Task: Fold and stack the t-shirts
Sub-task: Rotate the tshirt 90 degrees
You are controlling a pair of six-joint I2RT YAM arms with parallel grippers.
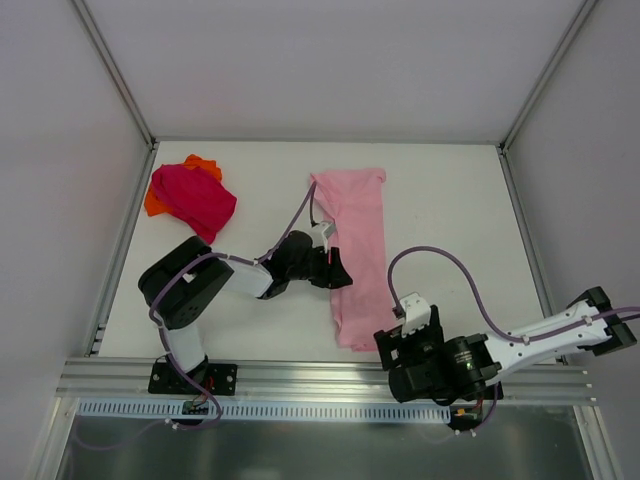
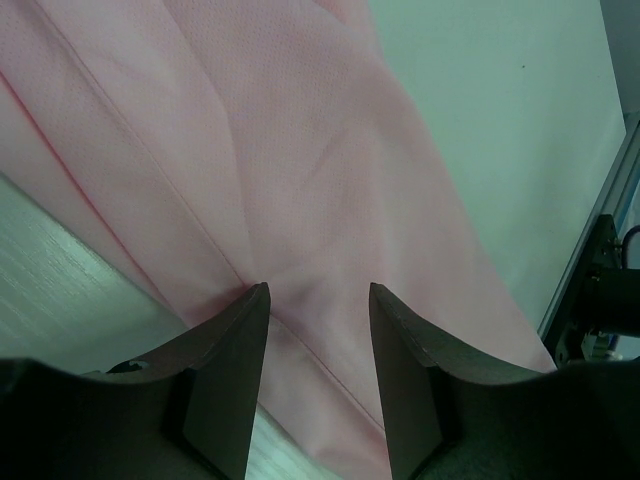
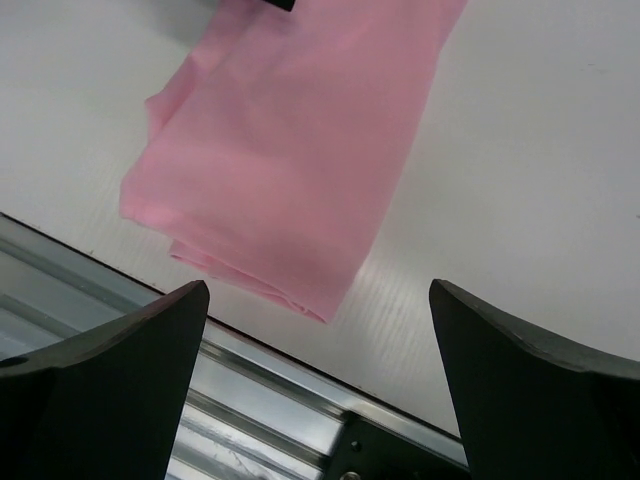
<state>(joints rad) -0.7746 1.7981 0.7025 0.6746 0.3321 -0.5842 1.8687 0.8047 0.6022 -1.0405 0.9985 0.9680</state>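
Note:
A light pink t-shirt (image 1: 355, 250) lies folded lengthwise into a long strip down the middle of the white table. My left gripper (image 1: 340, 270) is at the strip's left edge, halfway along. In the left wrist view its jaws (image 2: 318, 290) stand apart over the pink cloth (image 2: 300, 150), pinching nothing that I can see. My right gripper (image 1: 392, 340) hovers wide open by the strip's near end. In the right wrist view that layered end (image 3: 290, 150) lies ahead of the open gripper (image 3: 318, 290). A crumpled magenta t-shirt (image 1: 195, 195) lies on an orange t-shirt (image 1: 203, 163) at the far left.
An aluminium rail (image 1: 300, 375) runs along the table's near edge, right under the right gripper (image 3: 250, 380). White enclosure walls with metal corner posts (image 1: 120, 90) close in the table on the left, back and right.

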